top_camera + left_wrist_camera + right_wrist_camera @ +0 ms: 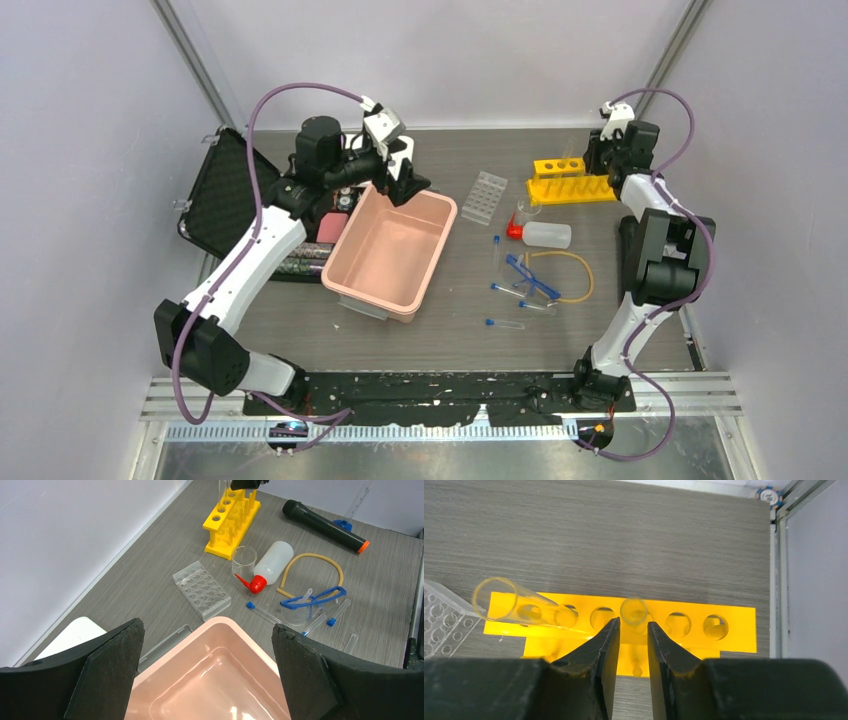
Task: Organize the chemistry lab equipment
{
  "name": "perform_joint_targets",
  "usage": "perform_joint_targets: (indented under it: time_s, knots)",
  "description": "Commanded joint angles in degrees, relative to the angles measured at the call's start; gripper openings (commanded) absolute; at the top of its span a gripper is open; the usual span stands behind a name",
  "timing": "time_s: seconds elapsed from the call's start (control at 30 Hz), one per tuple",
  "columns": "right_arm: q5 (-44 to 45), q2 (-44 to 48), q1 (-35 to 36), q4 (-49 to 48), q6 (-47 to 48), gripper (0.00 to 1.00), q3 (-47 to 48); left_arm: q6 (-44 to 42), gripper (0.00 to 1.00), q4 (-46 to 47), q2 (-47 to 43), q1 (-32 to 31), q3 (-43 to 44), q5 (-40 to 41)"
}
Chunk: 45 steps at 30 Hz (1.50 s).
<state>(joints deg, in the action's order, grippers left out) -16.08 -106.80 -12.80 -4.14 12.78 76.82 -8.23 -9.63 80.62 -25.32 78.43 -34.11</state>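
**Q:** Where are the two arms, and how do their fingers stand?

**A:** In the overhead view, the left gripper (403,185) hangs over the far rim of a pink rectangular plastic tub (378,300), left of centre. Its black fingers (107,675) are spread wide, with nothing between them. The right gripper (633,640) is at upper right, directly above a yellow plastic tube rack (734,630) with six holes. Its fingers are narrow, and a clear uncapped tube (634,611) standing in the fourth hole from the left sits at their tips. I cannot tell whether they press on it.

**Q:** What crowds the rack?

**A:** A wider clear tube (499,597) leans out of the rack's left end, tilted toward the left of the wrist view. A clear plastic tube tray (485,193) with many wells lies near that end, apart from it. A small clear beaker (244,560) stands just in front of the rack. A white squeeze bottle (547,236) with a red cap lies on its side beside the beaker.

**Q:** And the rest?

**A:** Right of centre, blue plastic safety glasses (530,278) overlap a loop of yellow tubing (588,278). Small clear blue-capped test tubes (505,323) lie flat around them. A black torch (325,525) with an orange end lies at the upper right of the left wrist view.

**Q:** Edges and open room?

**A:** A black open case (225,200) lies at the upper-left edge of the grey surface (460,345). Bare surface shows between the tub and the test tubes, and below them toward the arm bases. A metal rail (774,555) runs just right of the rack.
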Motion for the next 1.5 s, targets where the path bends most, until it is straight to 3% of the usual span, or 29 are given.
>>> perform_joint_targets:
  time_s: [0.0,0.07,0.27,0.43,0.63,0.77,1.03,1.27,1.47]
  knots:
    - [0.58,-1.14,0.46,1.84,0.08,0.33,1.92,-1.17,0.99,0.08,0.33,0.06,2.34,-0.52]
    - [0.60,-1.36,0.43,2.77,-0.05,0.34,2.25,-1.22,0.99,0.05,0.30,0.09,2.44,-0.54]
    - [0.78,0.04,0.38,5.81,-0.44,0.53,2.80,-1.44,0.99,-0.03,0.21,0.03,2.52,-0.29]
    - [0.32,2.72,-0.11,8.34,-0.60,0.61,4.99,-1.35,0.99,-1.25,0.11,0.14,2.68,1.11]
    - [-0.83,7.12,-0.63,13.59,0.22,0.85,8.73,-1.17,0.99,-1.95,-0.11,0.18,2.40,2.37]
    - [-1.65,10.17,-0.79,19.22,1.85,0.95,10.67,-1.22,0.99,-3.68,0.29,0.35,3.10,2.90]
    - [-9.71,15.77,-0.36,30.73,5.01,0.97,13.84,-0.76,0.99,-21.32,6.73,0.62,14.87,6.35]
    - [-13.31,17.81,6.14,45.84,15.09,0.94,14.66,-1.17,0.99,-20.38,5.58,0.62,11.54,7.21]
    - [-7.74,15.06,17.86,47.70,19.64,0.89,12.91,-0.68,0.99,-20.96,5.61,0.71,11.02,7.85]
